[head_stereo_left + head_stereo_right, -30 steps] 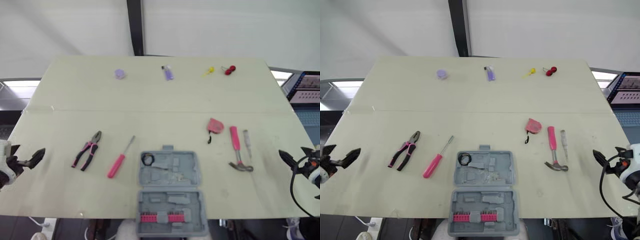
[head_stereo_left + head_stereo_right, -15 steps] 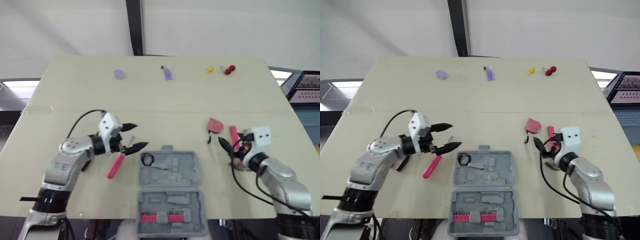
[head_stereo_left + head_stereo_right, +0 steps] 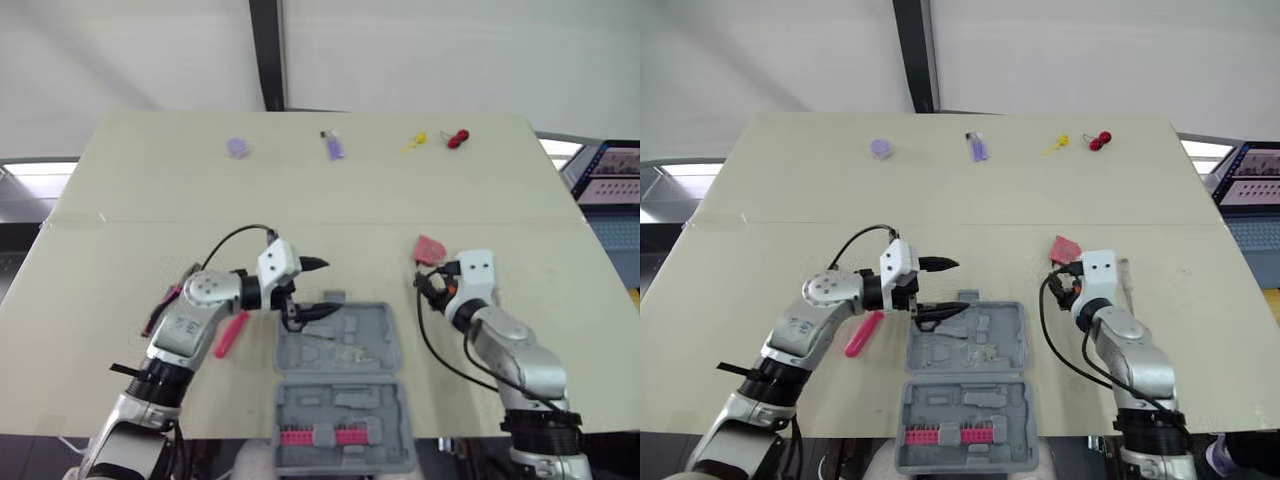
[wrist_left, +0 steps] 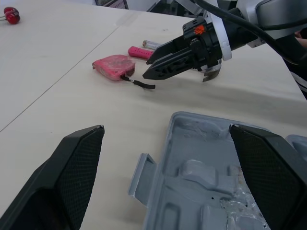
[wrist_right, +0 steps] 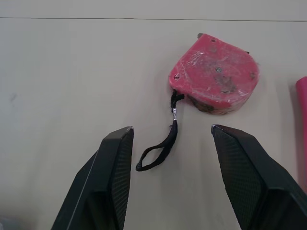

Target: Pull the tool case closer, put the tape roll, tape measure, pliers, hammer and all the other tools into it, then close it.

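**Tool case** (image 3: 372,348): grey, lying open at the middle of the worktop's (image 3: 300,200) near edge. A row of pink bits (image 3: 320,436) sits in its near half. I can make out no loose tools in the other trays.

**Left gripper** (image 3: 332,285): over the case's far-left corner, fingers spread wide, holding nothing.

**Right gripper** (image 4: 147,69): just off the case's far-right corner, fingers parted and empty, aimed at the tape measure (image 5: 213,79) and near its strap (image 5: 158,148).

**Progress, as judged:** the case looks close enough, but packing has barely begun and the case has yet to be closed.
- Outside the case: tape measure, hammer (image 4: 139,51), pliers (image 3: 155,315), screwdriver (image 3: 230,335).
- Small items (image 3: 337,147) line the far edge.

**Obscured:**
- The tape roll cannot be found; the left gripper covers that corner.
- The pliers are half behind the left arm.
- The hammer's head is behind the right arm.
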Tool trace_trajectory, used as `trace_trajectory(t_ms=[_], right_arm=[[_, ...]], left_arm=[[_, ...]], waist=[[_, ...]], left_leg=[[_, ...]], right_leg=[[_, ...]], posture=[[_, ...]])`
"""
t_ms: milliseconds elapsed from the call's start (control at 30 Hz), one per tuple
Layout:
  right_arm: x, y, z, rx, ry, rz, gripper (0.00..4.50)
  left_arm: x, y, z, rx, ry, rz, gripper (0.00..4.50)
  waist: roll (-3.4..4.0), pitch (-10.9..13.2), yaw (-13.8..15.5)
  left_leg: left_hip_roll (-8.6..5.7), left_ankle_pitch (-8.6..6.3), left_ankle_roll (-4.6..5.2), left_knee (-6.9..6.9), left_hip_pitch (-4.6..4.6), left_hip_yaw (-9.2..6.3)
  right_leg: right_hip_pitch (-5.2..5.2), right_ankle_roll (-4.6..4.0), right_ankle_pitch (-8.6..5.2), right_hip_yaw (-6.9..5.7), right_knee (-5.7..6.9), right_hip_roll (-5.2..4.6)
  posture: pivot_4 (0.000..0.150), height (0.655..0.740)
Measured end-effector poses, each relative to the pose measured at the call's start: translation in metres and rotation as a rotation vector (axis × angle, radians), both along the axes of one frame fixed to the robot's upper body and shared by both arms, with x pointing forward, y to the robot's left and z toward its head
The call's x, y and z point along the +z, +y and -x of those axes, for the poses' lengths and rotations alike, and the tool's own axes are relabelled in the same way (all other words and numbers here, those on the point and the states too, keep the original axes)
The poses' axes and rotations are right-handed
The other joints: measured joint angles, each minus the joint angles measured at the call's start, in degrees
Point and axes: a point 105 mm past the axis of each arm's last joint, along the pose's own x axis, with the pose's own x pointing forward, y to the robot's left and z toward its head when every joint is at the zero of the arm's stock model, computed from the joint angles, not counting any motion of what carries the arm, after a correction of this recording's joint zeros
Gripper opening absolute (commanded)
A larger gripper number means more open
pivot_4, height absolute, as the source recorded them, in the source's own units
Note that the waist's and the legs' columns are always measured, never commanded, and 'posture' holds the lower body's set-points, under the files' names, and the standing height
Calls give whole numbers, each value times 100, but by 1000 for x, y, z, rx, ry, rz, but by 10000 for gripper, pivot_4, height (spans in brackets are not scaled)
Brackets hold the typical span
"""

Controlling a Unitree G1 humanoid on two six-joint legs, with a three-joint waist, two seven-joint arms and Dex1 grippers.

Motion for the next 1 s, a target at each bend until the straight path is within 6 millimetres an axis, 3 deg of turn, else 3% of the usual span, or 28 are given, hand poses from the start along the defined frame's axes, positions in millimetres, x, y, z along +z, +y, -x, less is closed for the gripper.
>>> trace_trajectory(t_ms=[200,467,900,1000], right_arm=[[6,3,-6,6,-15,-7,23376],[-10,1,-15,-14,42,4,23376],[-14,4,-28,-20,40,18,23376],[-15,3,-29,-24,34,21,14858]], left_arm=[[0,-2,-1,12,-15,-1,45000],[0,-7,-1,15,-20,26,45000],[5,-6,-4,39,-45,50,45000],[6,-6,-5,43,-46,52,45000]], waist=[[0,0,-2],[0,0,-8],[0,0,-12],[0,0,-13]], left_leg=[[0,0,0,1,-1,0],[0,0,0,1,-1,0],[0,0,0,1,0,-1],[0,0,0,1,0,0]], right_leg=[[0,0,0,0,0,0],[0,0,0,0,0,0],[0,0,0,0,1,0],[0,0,0,0,1,0]], posture=[[1500,7400],[1500,7400],[1500,7400],[1500,7400]])
